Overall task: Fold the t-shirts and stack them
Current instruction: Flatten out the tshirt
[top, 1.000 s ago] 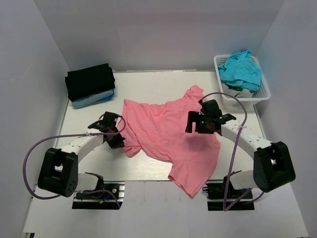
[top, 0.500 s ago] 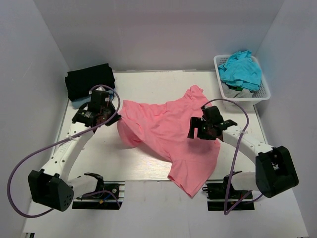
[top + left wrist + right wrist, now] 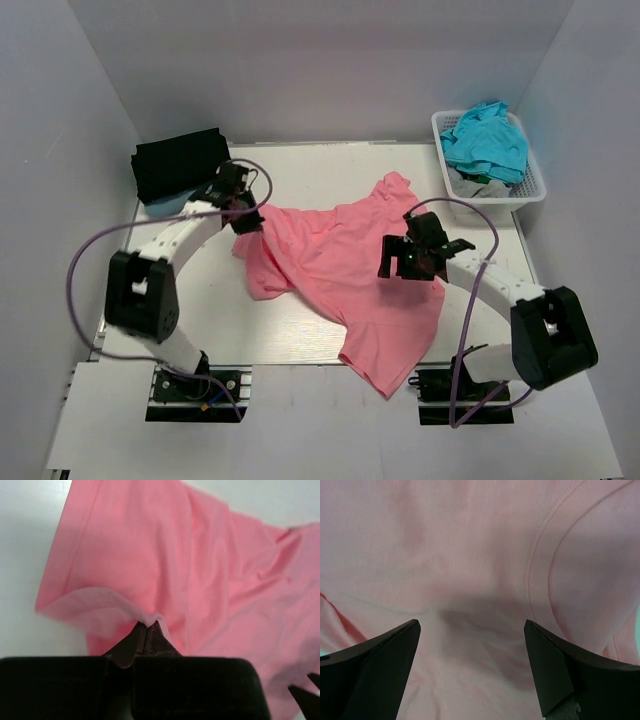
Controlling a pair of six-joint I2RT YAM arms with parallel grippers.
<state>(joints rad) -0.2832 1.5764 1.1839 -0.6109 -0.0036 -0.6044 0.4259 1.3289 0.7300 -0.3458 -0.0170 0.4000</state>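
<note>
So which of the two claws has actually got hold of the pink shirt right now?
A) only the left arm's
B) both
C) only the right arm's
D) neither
A: in the left wrist view, the left gripper is shut, with a fold of the salmon-pink t-shirt pinched between its tips. The right gripper is wide open over the cloth and grips nothing.

The top camera looks down from behind onto the whole table point(image 3: 330, 165). Both wrist cameras face down, close over the pink shirt point(image 3: 340, 260), which all three share.
</note>
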